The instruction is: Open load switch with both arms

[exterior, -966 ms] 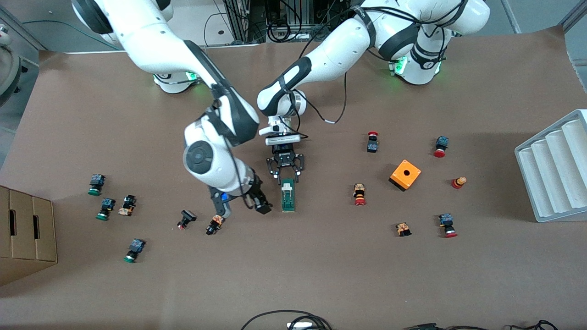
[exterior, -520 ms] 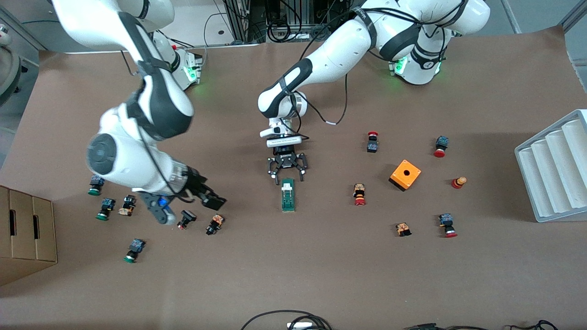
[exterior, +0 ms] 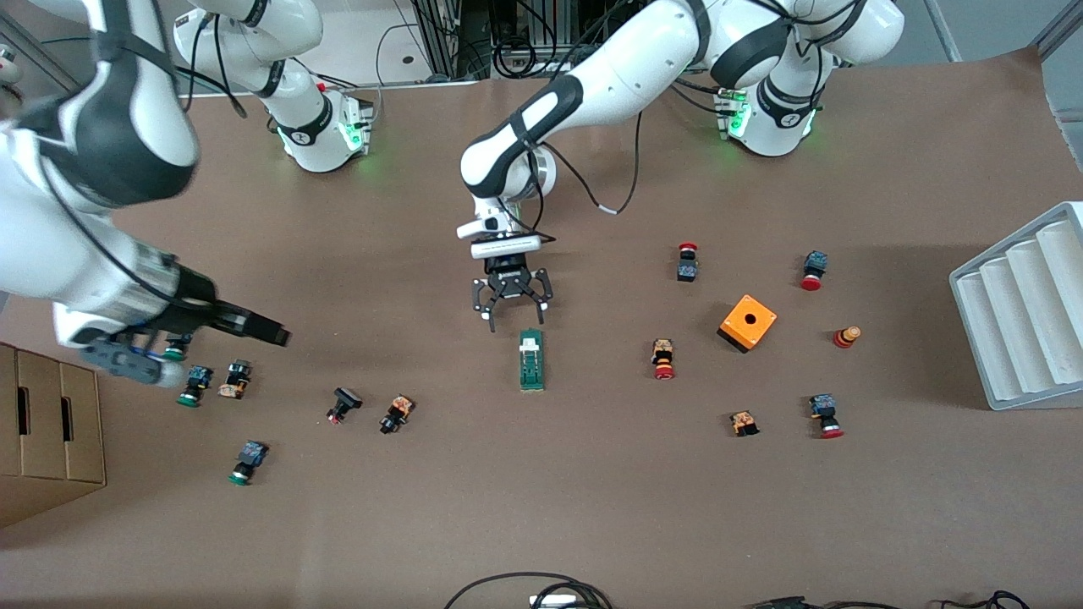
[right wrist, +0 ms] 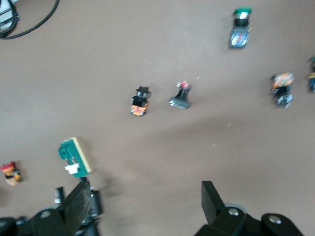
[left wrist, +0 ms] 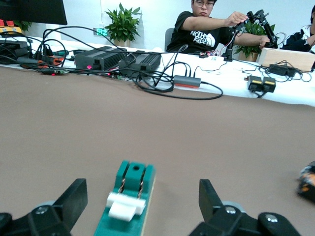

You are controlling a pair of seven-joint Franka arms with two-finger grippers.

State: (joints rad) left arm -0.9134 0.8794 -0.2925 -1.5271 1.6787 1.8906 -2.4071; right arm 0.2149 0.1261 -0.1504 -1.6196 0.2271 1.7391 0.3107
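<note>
Left claw (exterior: pixel 514 317) open above load switch (exterior: pixel 530 359) (untouched); right claw (exterior: pixel 275 337) open.

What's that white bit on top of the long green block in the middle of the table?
A white lever piece sits on top of the green load switch, at its end nearest the left end effector, which touches nothing. What lies under the lever cannot be seen.

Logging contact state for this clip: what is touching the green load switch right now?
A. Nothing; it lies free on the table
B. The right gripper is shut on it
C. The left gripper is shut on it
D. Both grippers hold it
A: the load switch lies alone, the open left gripper hangs just short of it, and the open right gripper is far off above the push buttons.
</note>
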